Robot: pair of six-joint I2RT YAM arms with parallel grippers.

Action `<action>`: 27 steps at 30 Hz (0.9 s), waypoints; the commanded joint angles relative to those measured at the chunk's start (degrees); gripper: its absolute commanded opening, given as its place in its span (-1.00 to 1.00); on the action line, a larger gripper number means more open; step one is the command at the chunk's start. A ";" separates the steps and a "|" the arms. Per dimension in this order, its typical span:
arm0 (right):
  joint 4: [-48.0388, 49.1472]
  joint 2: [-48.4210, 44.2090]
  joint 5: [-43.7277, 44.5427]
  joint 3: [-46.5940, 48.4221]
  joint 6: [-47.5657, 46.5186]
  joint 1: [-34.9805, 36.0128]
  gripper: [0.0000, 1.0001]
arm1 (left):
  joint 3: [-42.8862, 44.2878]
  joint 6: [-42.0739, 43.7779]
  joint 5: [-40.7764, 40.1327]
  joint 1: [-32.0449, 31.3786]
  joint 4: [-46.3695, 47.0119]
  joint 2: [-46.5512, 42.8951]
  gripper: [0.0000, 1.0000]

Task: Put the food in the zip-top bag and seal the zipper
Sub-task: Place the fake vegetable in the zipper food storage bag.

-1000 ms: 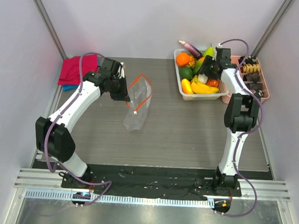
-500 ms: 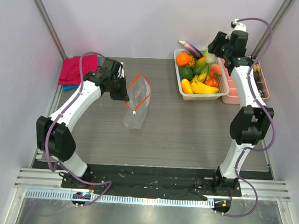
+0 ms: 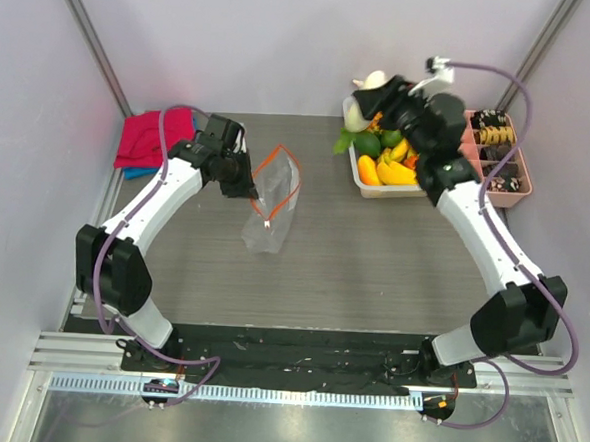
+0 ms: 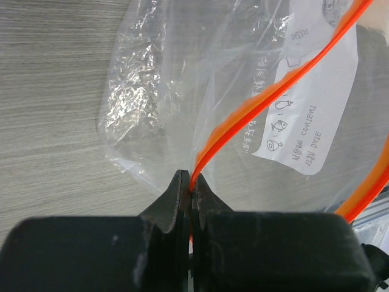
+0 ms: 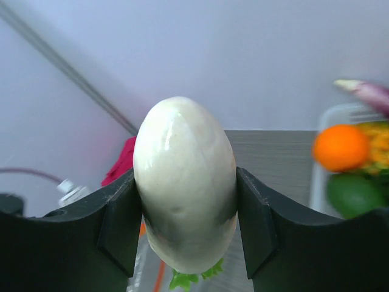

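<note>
Grey wood-grain table (image 3: pixel 372 266), pale walls. At 9 o'clock of centre lies the zip-top bag (image 3: pixel 267 219): crinkly clear film, white label (image 4: pixel 310 115), long axis 12–6, mouth toward 12. Pinched tight on the zipper (image 4: pixel 273 97) is the left gripper (image 4: pixel 189 188); the strip is thin, orange-red and looped open, its far run cut off by the frame edge. Clamped on the white oblong piece (image 5: pixel 185 176) is the right gripper (image 5: pixel 185 219). Piece is glossy, egg-shaped, held clear of the table by the basket (image 3: pixel 387 190) at 1 o'clock. Axis upright in wrist view, leafy green end at 6, cropped. Other food (image 3: pixel 393 169) partly hidden behind the arm
</note>
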 commanded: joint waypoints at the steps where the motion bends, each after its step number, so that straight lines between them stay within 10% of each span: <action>1: 14.57 -6.15 6.62 -7.82 2.37 9.90 -0.98 | 2.15 -1.75 0.72 -0.32 1.94 0.22 -0.99; 17: 20.91 1.22 18.21 -16.00 -9.75 29.68 -0.98 | 3.30 -2.27 0.19 -2.08 2.64 -0.22 -0.99; 27: 4.66 5.09 15.17 -11.87 -2.47 30.13 -0.98 | 2.16 -2.97 0.54 -2.08 3.43 -0.92 -0.99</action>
